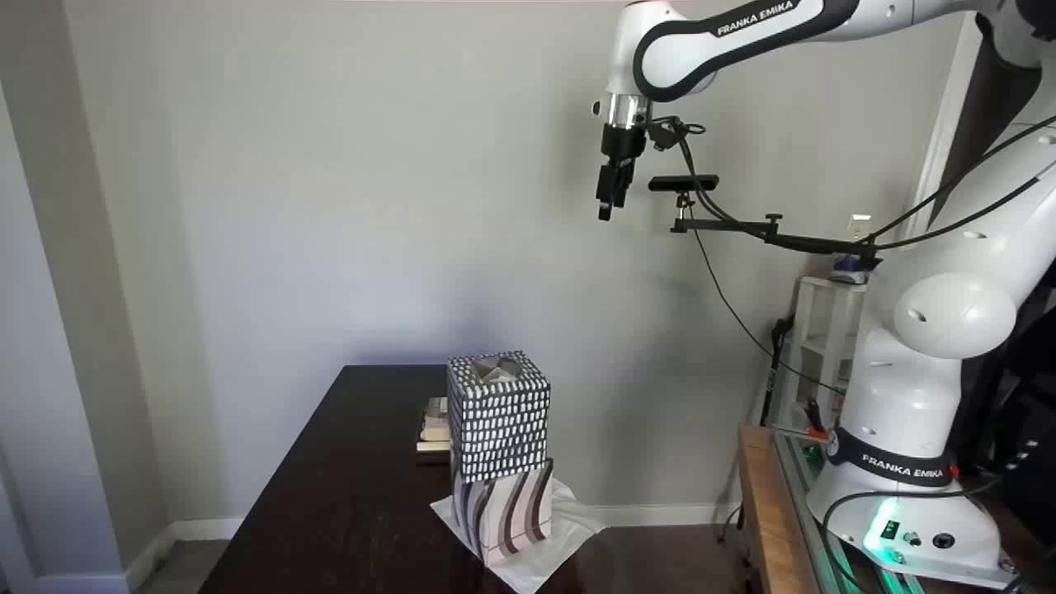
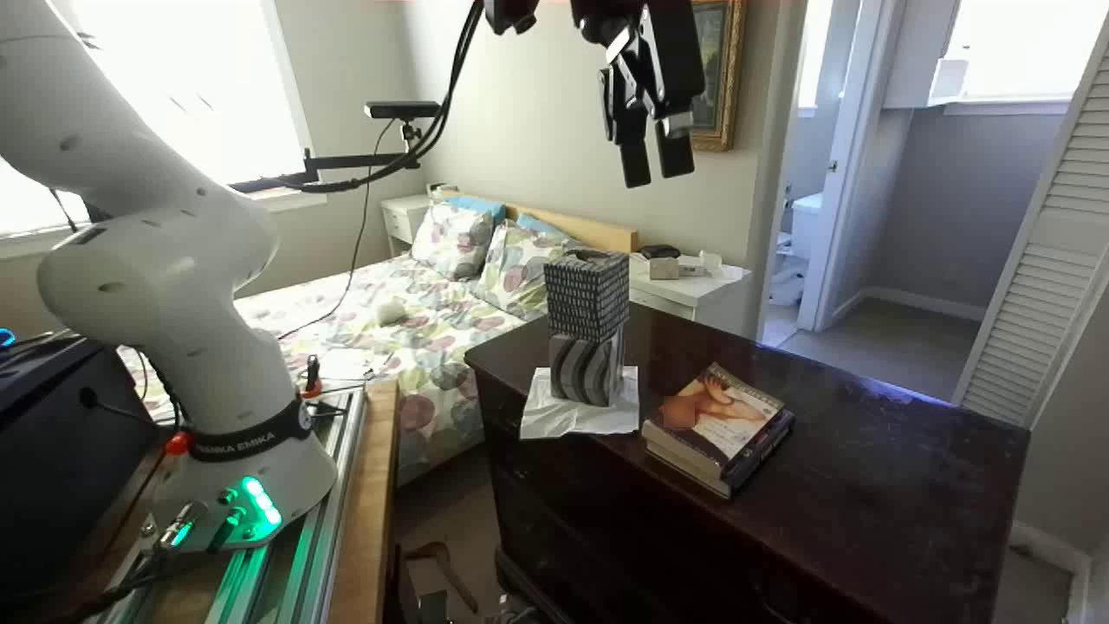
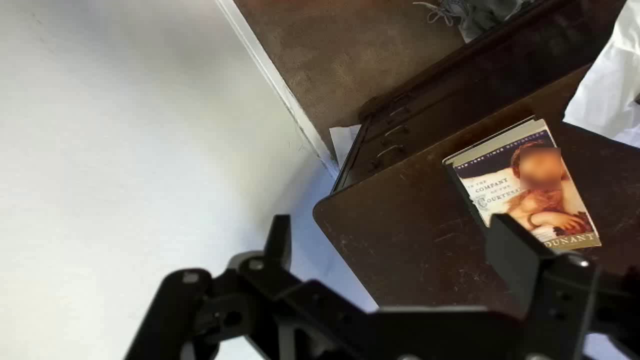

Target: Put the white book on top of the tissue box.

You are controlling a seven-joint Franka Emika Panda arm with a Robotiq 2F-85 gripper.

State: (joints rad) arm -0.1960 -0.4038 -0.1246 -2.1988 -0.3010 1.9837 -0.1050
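Note:
The checked tissue box [image 1: 499,421] stands upright on a separate wavy-striped box, with an opening in its top; it also shows in an exterior view as a darker block [image 2: 587,299]. Beside it lies a short stack of two books. I take the upper one as the white book [image 2: 719,416], its cover part white with a painted figure. The wrist view shows this same white book [image 3: 532,195] at the right, partly behind a finger. High above the dresser my gripper [image 2: 656,165] hangs pointing down, open, with nothing between its fingers [image 3: 515,255].
A crumpled white sheet [image 2: 563,416] lies under the boxes. Boxes and books stand on a dark dresser [image 2: 875,494], whose corner and edge show in the wrist view. A camera on a mount [image 1: 683,183] and loose cables are near the arm. A bed [image 2: 381,312] lies behind.

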